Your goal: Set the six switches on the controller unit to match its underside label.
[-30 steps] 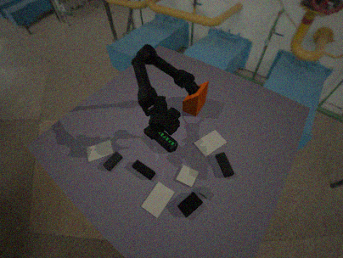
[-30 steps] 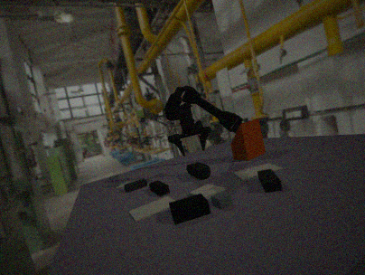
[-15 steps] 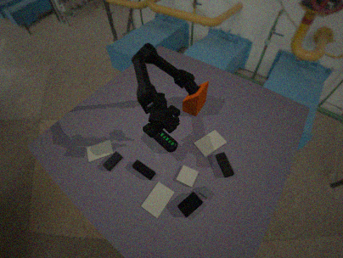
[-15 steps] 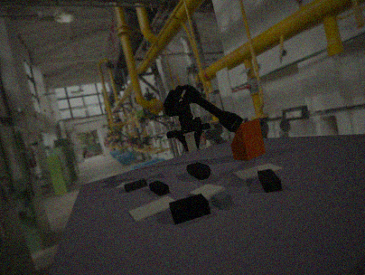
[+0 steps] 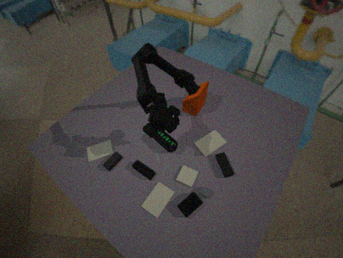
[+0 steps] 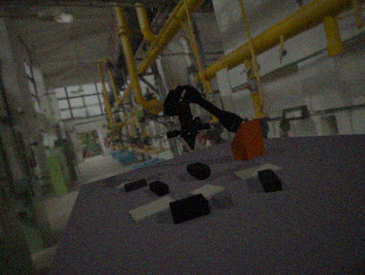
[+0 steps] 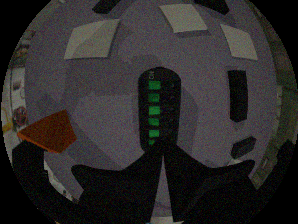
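The controller unit (image 5: 160, 137) (image 6: 199, 171) (image 7: 160, 112) sits on the bench with its switch side up. In the wrist view its long side runs up and down, with a column of green switch ends on the left half and dark ends on the right. "ON" is printed at the far end. The lowest green patch is partly covered by the fingertips. My gripper (image 6: 192, 148) (image 7: 163, 142) is shut and empty, above the unit; in the wrist view its tips overlap the unit's near end. The label underneath is hidden, and the exact switch tilts are unclear.
An orange block (image 5: 195, 102) (image 6: 248, 141) (image 7: 52, 132) stands by the arm's base. Dark modules (image 5: 143, 169) (image 6: 190, 208) (image 7: 238, 95) and pale flat plates (image 5: 210, 143) (image 6: 151, 208) (image 7: 92, 40) lie around the unit. A small grey piece (image 6: 221, 200) lies beside one dark module.
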`<state>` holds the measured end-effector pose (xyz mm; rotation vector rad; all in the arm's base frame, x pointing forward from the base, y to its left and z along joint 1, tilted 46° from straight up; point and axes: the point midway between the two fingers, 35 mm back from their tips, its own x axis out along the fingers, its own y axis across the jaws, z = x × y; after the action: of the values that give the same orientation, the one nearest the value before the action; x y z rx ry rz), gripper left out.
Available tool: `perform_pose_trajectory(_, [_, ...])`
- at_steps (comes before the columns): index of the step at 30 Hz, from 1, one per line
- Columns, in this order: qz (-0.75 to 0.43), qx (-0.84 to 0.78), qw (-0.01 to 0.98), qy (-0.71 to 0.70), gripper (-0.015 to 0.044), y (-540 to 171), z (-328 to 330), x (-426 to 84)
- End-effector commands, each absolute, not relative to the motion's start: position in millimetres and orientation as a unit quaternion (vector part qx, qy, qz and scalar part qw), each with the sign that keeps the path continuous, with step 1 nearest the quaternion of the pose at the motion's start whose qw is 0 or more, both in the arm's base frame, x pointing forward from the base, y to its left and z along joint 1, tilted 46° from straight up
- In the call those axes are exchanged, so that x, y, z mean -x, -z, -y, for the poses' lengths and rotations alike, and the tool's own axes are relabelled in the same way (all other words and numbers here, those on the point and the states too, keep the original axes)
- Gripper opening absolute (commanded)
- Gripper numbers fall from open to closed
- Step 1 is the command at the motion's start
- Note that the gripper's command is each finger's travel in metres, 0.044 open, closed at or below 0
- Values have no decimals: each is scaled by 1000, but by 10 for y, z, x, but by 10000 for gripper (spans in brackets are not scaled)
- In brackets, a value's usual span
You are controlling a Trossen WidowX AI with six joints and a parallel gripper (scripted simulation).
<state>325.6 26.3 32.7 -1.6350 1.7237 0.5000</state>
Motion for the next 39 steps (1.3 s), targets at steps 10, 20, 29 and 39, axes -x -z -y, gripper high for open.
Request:
perform_pose_trajectory(10, [-665,631,349,-193,184,-327,-263,-3256])
perform_pose_trajectory(20, [-665,631,349,-193,440,-327,-263,-3256])
perform_pose_trajectory(29, [-669,629,350,-185,256,22,235,-3691])
perform_pose_trajectory(39, [-669,629,350,-185,0,22,235,-3691])
